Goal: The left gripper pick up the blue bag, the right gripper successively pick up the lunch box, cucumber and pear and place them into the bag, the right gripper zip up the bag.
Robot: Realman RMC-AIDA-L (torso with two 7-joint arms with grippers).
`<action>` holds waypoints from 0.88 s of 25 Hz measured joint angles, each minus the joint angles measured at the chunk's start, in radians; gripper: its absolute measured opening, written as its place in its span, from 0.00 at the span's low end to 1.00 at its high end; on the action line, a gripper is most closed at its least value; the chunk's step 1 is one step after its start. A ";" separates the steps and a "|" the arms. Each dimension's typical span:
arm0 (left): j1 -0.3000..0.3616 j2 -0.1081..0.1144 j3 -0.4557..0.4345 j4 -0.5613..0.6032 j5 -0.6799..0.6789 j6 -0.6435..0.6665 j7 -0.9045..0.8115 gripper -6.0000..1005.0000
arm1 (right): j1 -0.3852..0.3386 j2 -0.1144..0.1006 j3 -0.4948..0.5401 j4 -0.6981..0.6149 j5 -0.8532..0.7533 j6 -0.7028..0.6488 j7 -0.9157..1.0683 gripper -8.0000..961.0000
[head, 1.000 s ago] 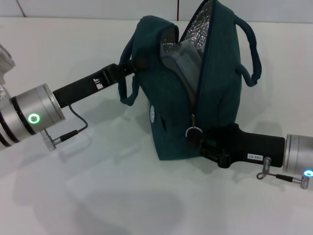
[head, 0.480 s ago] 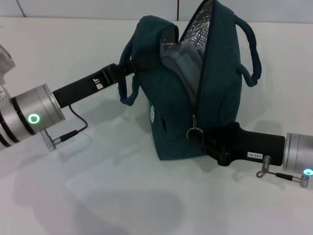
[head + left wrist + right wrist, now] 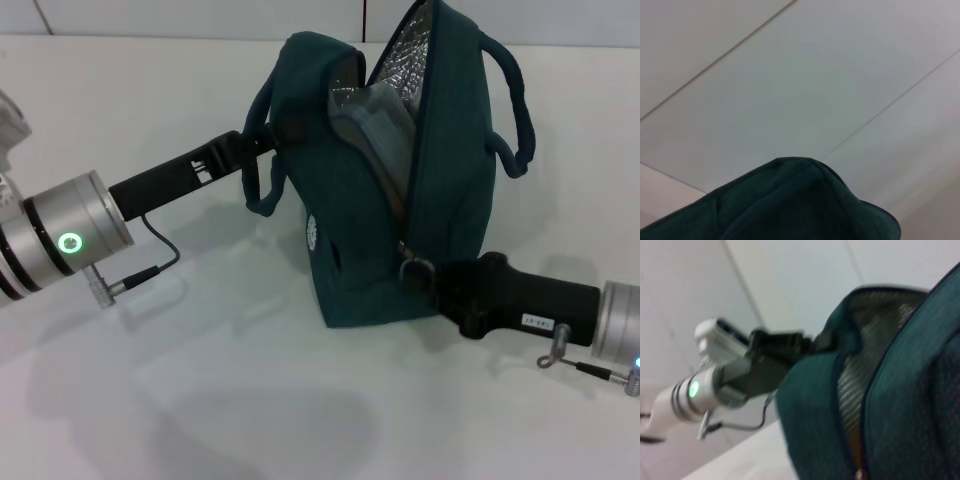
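Note:
The blue bag (image 3: 450,180) stands upright on the white table (image 3: 200,400), its mouth gaping and its silver lining (image 3: 415,40) showing. A grey shape (image 3: 375,110) lies inside; the lunch box, cucumber and pear are otherwise hidden. My left gripper (image 3: 262,140) is shut on the bag's left rim by a handle and holds it up. My right gripper (image 3: 428,275) is at the bag's lower front, shut on the zipper pull (image 3: 413,267) at the low end of the open zip. The right wrist view shows the bag (image 3: 910,405) and the left gripper (image 3: 790,347). The left wrist view shows mostly white surfaces, with bag fabric (image 3: 790,205) at the bottom.
The bag's two handles (image 3: 515,110) hang loose at the right and left sides. Cables hang from both wrists (image 3: 150,265). A wall runs along the table's far edge (image 3: 200,20).
My right gripper has drawn back to the right and slightly down, and the zipper pull now stretches out from the bag towards it. The left arm and bag stay put.

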 joint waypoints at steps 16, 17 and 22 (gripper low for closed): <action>-0.023 0.004 0.002 0.005 0.045 0.069 0.066 0.17 | -0.068 -0.005 -0.003 0.001 0.116 -0.128 -0.152 0.02; -0.023 0.004 0.000 0.005 0.041 0.074 0.078 0.17 | -0.062 -0.007 -0.005 0.001 0.110 -0.129 -0.149 0.02; -0.023 0.006 -0.004 0.005 0.032 0.079 0.107 0.17 | -0.039 -0.015 -0.007 0.007 0.089 -0.143 -0.114 0.02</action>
